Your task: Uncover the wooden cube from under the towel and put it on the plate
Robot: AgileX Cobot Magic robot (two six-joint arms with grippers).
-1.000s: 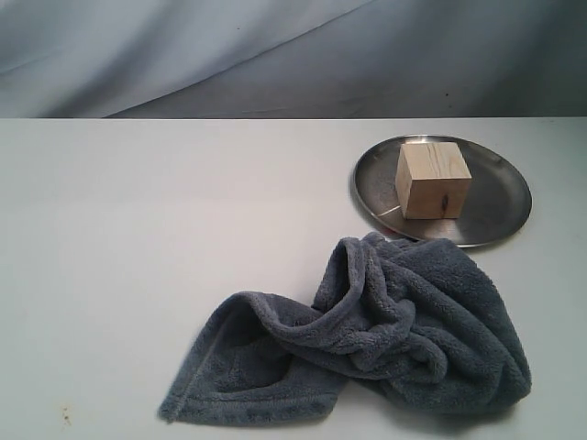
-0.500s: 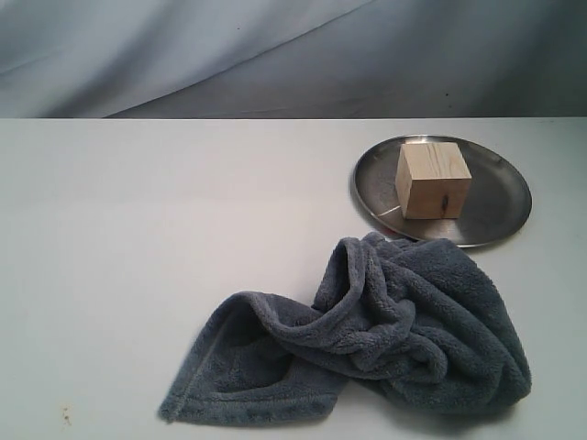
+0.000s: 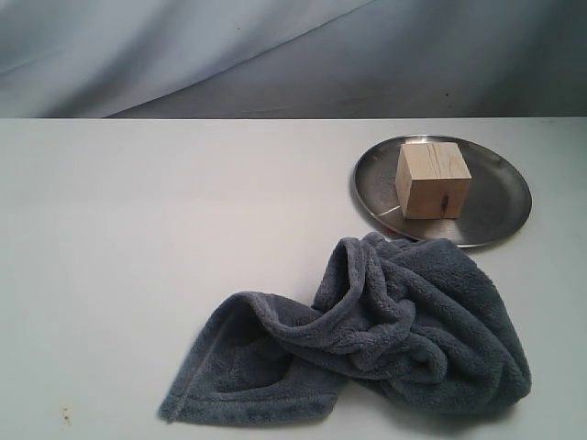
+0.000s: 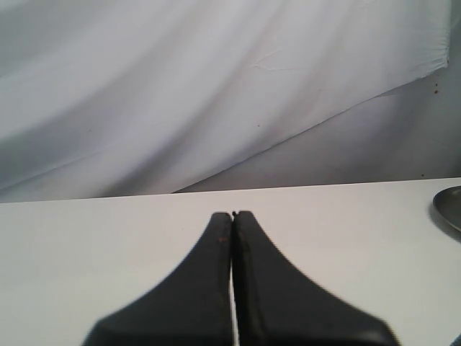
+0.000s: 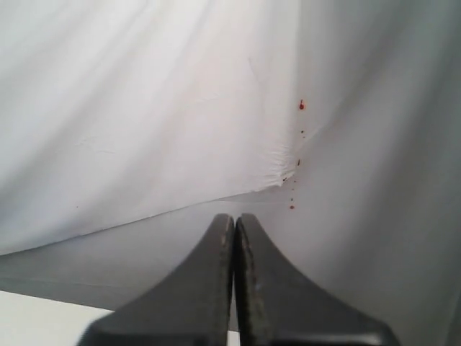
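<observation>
Fingers pressed flat together on both sides, clamping nothing: left gripper looks out over the bare white table, right gripper faces the pale backdrop cloth. Finds the wooden cube standing square and fully uncovered on the plate in the upper right of the exterior view, with the towel crumpled just below, reaching up to the plate's near rim. Judges the placing done and no further reach needed. Puts the cube on the right arm's side, though neither wrist view shows it.
</observation>
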